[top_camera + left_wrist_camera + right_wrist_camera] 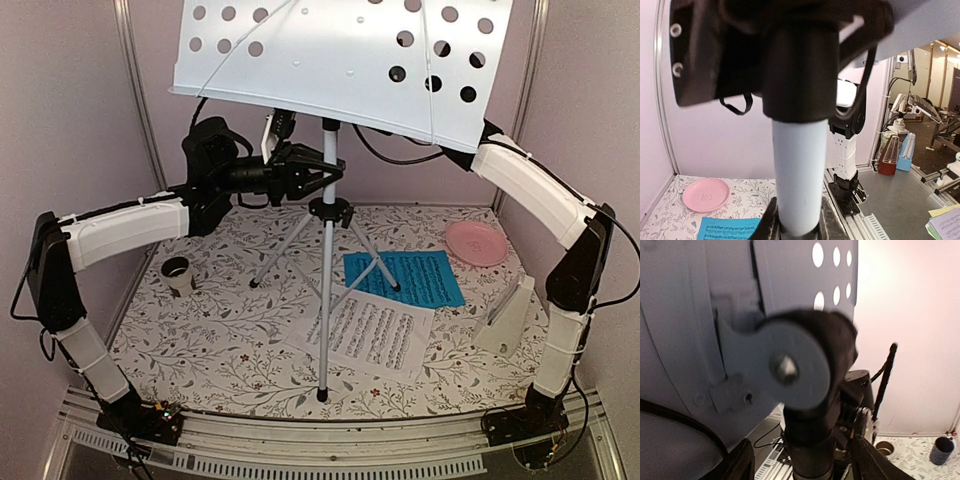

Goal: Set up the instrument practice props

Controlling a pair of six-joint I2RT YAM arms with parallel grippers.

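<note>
The silver tripod music stand [325, 290] stands mid-mat, its perforated tray [340, 60] tilted at the top. My left gripper [322, 178] is shut on the stand's pole [797, 170] just below the black collar; it also shows in the left wrist view [799, 227]. My right gripper [805, 467] is open behind the tray, its fingers wide apart on either side of the black neck [812, 440] under the tray hinge. In the top view the tray hides it. The white sheet [375, 332], blue sheet [405, 278] and white metronome [505, 320] lie on the mat.
A pink plate [476, 242] lies at the back right. A small dark cup [177, 272] stands at the left, and two cups [942, 450] show in the right wrist view. The tripod legs spread over the mat's middle. Pink walls close the back and sides.
</note>
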